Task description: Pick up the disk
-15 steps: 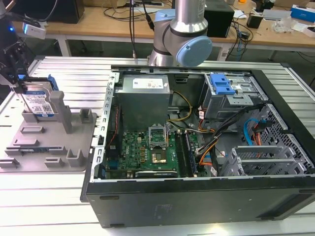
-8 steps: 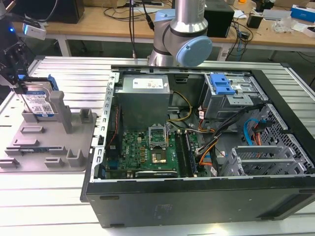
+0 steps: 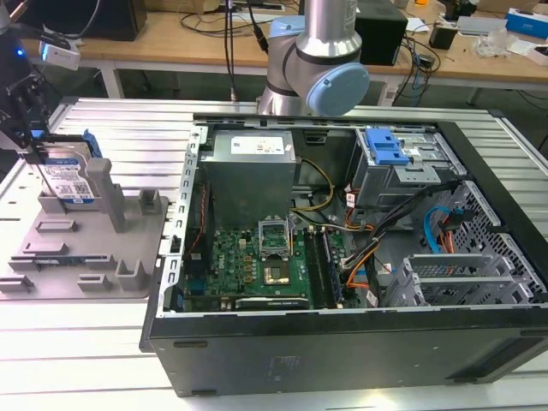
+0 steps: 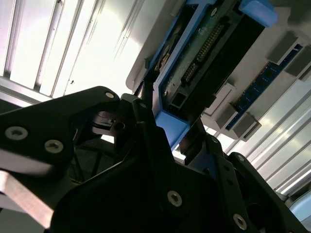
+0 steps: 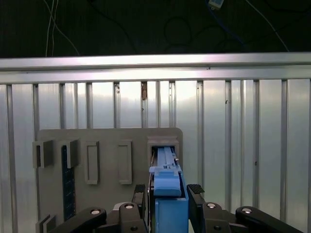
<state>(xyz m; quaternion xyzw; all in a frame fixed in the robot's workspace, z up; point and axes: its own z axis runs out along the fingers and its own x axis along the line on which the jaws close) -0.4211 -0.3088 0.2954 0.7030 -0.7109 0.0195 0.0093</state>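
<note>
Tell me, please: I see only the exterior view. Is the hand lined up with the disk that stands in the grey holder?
Observer: Yes. In the first wrist view the hand straddles the disk, with the disk's blue rail running through its middle.
Operator: Is the disk seated in the holder?
Observer: It is. In the same view it sits inside a raised slot of the grey holder.
Operator: Can you see the connectors of the disk?
Observer: Yes. In the second wrist view a row of connector pins shows on the disk's face turned to that camera.
</note>
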